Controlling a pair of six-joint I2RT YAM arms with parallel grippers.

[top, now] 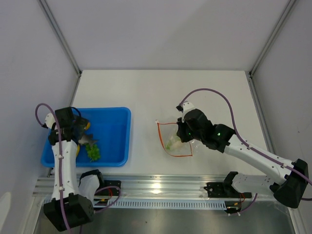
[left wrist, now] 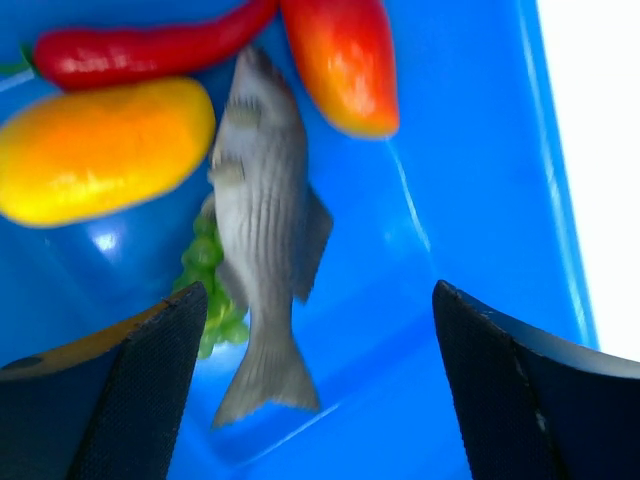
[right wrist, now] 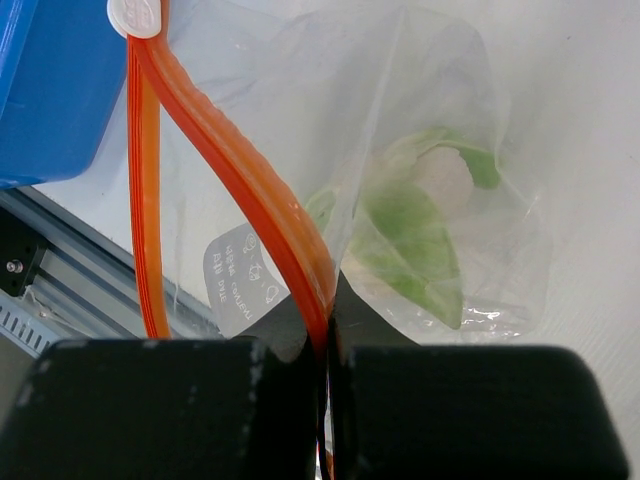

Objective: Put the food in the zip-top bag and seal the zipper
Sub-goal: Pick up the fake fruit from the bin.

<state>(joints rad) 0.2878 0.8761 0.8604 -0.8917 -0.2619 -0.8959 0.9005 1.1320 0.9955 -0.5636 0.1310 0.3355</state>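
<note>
At the left, the left tool (left wrist: 318, 288) hangs wide open over the blue tray (left wrist: 480, 200), above the grey fish (left wrist: 262, 230). The fish lies on green grapes, beside the red chili (left wrist: 140, 50), yellow piece (left wrist: 100, 150) and red-orange fruit (left wrist: 345, 60). Right of the tray, on the bench (top: 161, 92), the right tool (right wrist: 325, 350) is pinched closed on the zipper (right wrist: 230, 160) of the zip-top bag (right wrist: 440, 90), which holds the white cauliflower (right wrist: 445, 180).

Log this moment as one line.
left gripper open above fish in blue tray | right gripper shut on zipper | cauliflower inside zip-top bag
</note>
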